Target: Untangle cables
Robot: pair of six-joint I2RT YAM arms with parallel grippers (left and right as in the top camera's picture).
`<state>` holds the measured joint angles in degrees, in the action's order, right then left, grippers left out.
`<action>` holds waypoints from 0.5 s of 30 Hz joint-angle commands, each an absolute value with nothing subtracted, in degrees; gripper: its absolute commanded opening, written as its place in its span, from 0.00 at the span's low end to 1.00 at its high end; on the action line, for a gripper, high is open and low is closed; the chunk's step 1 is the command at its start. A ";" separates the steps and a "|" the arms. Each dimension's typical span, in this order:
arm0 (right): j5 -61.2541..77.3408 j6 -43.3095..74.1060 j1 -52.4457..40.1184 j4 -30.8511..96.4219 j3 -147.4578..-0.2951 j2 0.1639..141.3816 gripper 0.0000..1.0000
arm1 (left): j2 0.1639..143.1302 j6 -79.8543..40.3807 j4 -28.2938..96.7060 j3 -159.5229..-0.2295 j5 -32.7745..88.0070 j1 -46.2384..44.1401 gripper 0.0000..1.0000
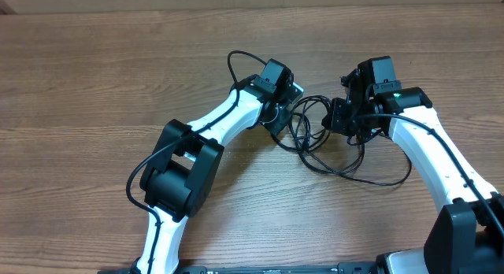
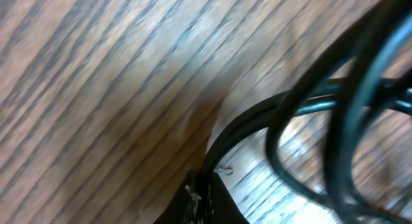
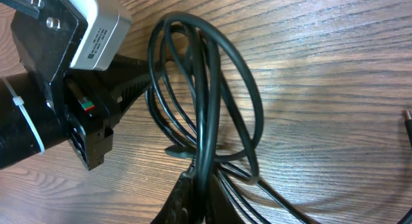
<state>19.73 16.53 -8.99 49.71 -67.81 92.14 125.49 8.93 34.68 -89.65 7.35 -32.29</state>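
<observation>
Cables tangled between left pincer, right pincer, on table.

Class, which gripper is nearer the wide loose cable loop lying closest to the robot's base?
Right. The right gripper sits just behind the cable loop; the left gripper is further away, off to its left.

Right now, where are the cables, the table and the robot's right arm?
cables (image 3: pixel 207 108), right wrist view, middle of the looped bundle.
table (image 1: pixel 94 85), overhead view, bare wood.
right arm (image 1: pixel 424 153), overhead view, white link.
</observation>
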 commanded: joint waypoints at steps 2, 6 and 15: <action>16.16 18.68 -8.93 50.15 -68.34 91.09 0.04 | 125.69 2.59 38.65 -89.43 -4.80 -31.92 0.04; 2.83 27.14 -8.93 52.99 -68.34 91.09 0.04 | 121.75 -2.55 41.01 -89.95 -9.50 -30.06 0.04; -6.15 33.17 -8.93 54.70 -68.34 91.09 0.04 | 105.58 -12.25 44.64 -89.95 -4.27 -23.40 0.04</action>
<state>-2.83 30.44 -9.04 55.61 -67.81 92.14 114.06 -7.33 44.34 -89.47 -6.24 -25.45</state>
